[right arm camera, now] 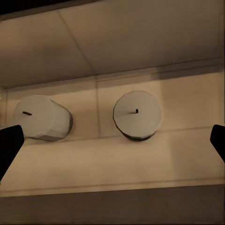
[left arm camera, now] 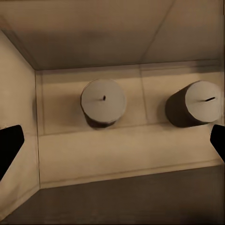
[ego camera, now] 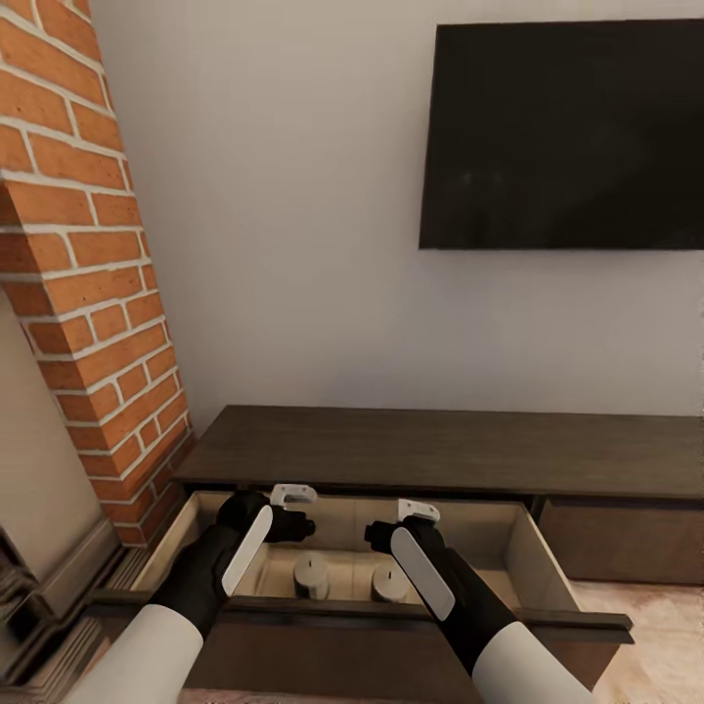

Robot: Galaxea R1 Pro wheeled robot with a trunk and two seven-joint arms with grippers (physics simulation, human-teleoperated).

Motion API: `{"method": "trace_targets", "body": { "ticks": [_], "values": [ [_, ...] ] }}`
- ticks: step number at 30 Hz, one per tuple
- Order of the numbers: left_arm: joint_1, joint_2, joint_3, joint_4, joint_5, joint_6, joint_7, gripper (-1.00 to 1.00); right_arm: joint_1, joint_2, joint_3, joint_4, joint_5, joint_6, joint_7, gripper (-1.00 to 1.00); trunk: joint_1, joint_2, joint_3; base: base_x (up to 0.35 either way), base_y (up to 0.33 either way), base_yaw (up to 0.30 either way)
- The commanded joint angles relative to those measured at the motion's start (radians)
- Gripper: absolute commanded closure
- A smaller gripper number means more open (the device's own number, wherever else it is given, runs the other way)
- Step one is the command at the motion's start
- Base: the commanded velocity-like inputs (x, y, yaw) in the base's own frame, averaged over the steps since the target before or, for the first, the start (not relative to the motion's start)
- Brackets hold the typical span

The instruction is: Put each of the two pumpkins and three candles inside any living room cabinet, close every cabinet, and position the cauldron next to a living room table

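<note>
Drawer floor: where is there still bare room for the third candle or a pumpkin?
The open drawer has bare floor right of the right candle, toward its right wall. It is crowded mid-left: the left candle stands close by, with the left end effector above.

The cabinet (ego camera: 430,450) is dark brown on top, and its open drawer (ego camera: 528,557) is pale tan wood inside. Two candles, one (ego camera: 312,575) beside the other (ego camera: 389,583), are grey-beige with small dark wicks. The arms are black with white strips and white sleeves. The wall (ego camera: 293,244) is plain off-white, the brick column (ego camera: 88,293) red-orange with pale mortar lines, the screen (ego camera: 567,137) flat black.
</note>
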State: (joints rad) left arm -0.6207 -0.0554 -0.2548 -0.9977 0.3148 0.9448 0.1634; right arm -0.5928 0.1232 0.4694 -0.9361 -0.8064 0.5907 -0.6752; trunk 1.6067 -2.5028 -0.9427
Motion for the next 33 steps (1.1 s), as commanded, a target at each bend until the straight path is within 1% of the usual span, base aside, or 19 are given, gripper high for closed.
{"method": "trace_targets", "body": {
  "ticks": [1,9,14,24,30,33],
  "values": [
    [-0.001,0.0,-0.001,-0.001,0.01,0.003,0.01,-1.0,-0.001,0.0,0.002,-0.001,-0.008,0.001,-0.009,-1.0,-0.001,0.0,0.003,-0.127,0.003,0.0],
    [-0.001,0.0,-0.001,-0.001,0.01,0.003,0.01,-1.0,-0.001,0.0,-0.004,-0.001,-0.008,0.001,-0.009,-1.0,-0.004,0.002,0.034,-0.043,0.001,0.0],
    [-0.001,0.0,-0.001,-0.001,0.01,0.003,0.01,-1.0,-0.001,0.001,-0.006,-0.001,-0.009,0.001,-0.009,-1.0,-0.007,0.004,0.053,-0.191,0.005,0.0],
    [-0.001,0.0,-0.002,-0.001,0.01,0.003,0.01,-1.0,-0.001,0.001,-0.005,-0.001,-0.008,0.001,-0.009,-1.0,-0.046,0.074,0.084,-0.016,0.001,0.0],
    [-0.001,0.0,-0.003,-0.001,0.01,0.003,0.01,-1.0,-0.001,0.001,-0.005,-0.001,-0.008,0.001,-0.009,-1.0,-0.069,0.116,0.103,-0.19,0.075,0.0],
    [-0.001,0.0,-0.003,-0.001,0.01,0.003,0.01,-1.0,-0.001,0.001,-0.005,-0.001,-0.008,0.001,-0.009,-1.0,-0.08,0.137,0.113,-0.069,0.031,0.0]
  ]
}}
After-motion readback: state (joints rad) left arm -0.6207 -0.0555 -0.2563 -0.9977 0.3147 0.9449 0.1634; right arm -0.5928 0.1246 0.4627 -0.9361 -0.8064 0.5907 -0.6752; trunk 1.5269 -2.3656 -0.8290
